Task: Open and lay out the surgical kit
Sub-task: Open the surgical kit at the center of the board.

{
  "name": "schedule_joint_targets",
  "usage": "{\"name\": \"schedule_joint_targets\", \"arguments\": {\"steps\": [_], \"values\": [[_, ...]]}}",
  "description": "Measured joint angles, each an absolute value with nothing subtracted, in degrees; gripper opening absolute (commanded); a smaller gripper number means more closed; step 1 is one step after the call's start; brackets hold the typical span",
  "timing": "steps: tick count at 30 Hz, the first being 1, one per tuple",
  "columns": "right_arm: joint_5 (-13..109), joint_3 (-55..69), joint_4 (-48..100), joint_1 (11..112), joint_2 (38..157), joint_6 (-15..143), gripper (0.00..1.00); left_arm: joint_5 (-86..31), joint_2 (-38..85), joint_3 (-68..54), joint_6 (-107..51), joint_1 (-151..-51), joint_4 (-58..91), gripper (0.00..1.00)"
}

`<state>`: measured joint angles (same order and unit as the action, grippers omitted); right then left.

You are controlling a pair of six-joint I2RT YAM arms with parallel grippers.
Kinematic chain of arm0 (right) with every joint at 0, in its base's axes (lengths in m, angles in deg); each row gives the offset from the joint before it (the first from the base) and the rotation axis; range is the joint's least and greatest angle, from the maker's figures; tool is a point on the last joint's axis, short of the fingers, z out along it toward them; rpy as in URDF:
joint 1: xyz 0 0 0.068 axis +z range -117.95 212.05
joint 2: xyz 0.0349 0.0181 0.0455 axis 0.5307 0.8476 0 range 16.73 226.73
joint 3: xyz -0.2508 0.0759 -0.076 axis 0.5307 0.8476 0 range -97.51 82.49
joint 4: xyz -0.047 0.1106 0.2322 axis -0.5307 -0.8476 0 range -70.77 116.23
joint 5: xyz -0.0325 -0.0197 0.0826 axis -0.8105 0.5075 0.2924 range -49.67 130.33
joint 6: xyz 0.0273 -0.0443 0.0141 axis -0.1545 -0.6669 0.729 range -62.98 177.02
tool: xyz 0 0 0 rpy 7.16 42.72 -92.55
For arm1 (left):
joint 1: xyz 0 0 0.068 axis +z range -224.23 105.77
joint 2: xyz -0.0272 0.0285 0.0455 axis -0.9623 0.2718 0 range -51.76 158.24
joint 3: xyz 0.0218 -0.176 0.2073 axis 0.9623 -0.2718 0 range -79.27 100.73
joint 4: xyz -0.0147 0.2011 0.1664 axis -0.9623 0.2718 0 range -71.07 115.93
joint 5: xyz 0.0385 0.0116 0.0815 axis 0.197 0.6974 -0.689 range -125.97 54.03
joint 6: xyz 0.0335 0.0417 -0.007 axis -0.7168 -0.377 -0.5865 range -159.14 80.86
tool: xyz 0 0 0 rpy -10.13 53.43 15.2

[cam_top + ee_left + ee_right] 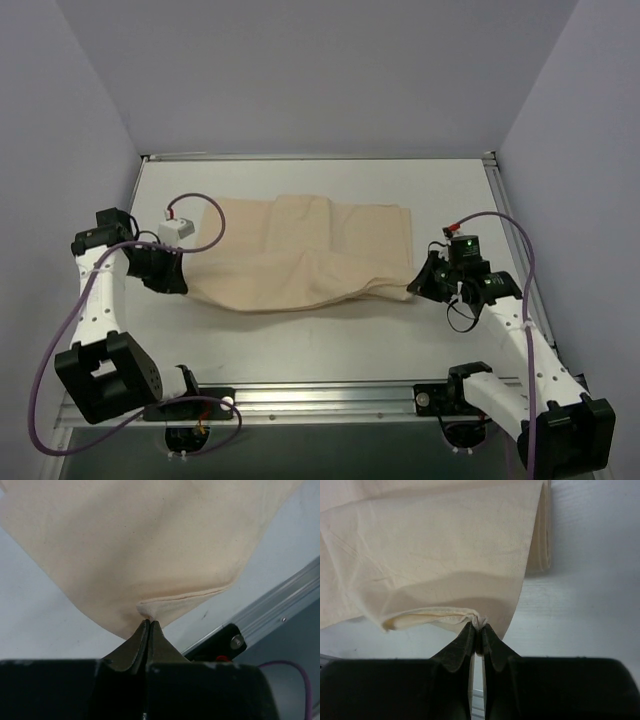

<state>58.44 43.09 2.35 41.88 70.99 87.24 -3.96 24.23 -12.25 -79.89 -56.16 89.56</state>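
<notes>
The beige cloth wrap (300, 255) of the surgical kit lies folded across the middle of the white table. My left gripper (180, 280) is shut on the wrap's near left corner (150, 611); the jaws pinch the hem tightly (148, 622). My right gripper (418, 285) is shut on the wrap's near right corner (480, 619), where the cloth bunches between the fingertips (479, 626). The wrap (430, 555) is lifted a little at both pinched corners. The steel tray, tweezers, clamps, gauze and packets are hidden under the cloth.
Aluminium rails run along the table's near edge (320, 395) and right edge (505, 215). Grey walls enclose the back and both sides. Bare white tabletop (310, 335) lies between the wrap and the near rail. The rail also shows in the left wrist view (280, 605).
</notes>
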Motion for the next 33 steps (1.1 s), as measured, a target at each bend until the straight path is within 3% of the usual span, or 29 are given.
{"name": "schedule_joint_targets", "arguments": {"steps": [7, 16, 26, 29, 30, 33], "values": [[54.3, 43.2, -9.1, 45.9, 63.8, 90.5, 0.0, -14.7, 17.1, -22.6, -89.9, -55.9, 94.8, 0.02], [51.3, 41.2, -22.4, 49.0, 56.7, 91.8, 0.0, -20.0, 11.4, -21.8, -97.0, -55.1, 95.7, 0.02], [53.3, 41.1, -26.1, 49.0, 53.5, 91.6, 0.02, -20.1, 9.7, -18.4, -102.8, -55.1, 96.7, 0.04], [53.9, 41.1, -27.6, 49.0, 53.1, 91.3, 0.18, -20.2, 8.2, -18.3, -103.9, -55.1, 97.1, 0.2], [53.8, 41.0, -28.3, 49.0, 53.0, 91.0, 0.25, -20.4, 8.1, -18.3, -104.2, -55.1, 97.2, 0.39], [53.1, 40.2, -30.6, 49.0, 53.0, 89.9, 0.41, -22.2, 8.1, -18.3, -104.9, -54.9, 96.7, 0.65]]}}
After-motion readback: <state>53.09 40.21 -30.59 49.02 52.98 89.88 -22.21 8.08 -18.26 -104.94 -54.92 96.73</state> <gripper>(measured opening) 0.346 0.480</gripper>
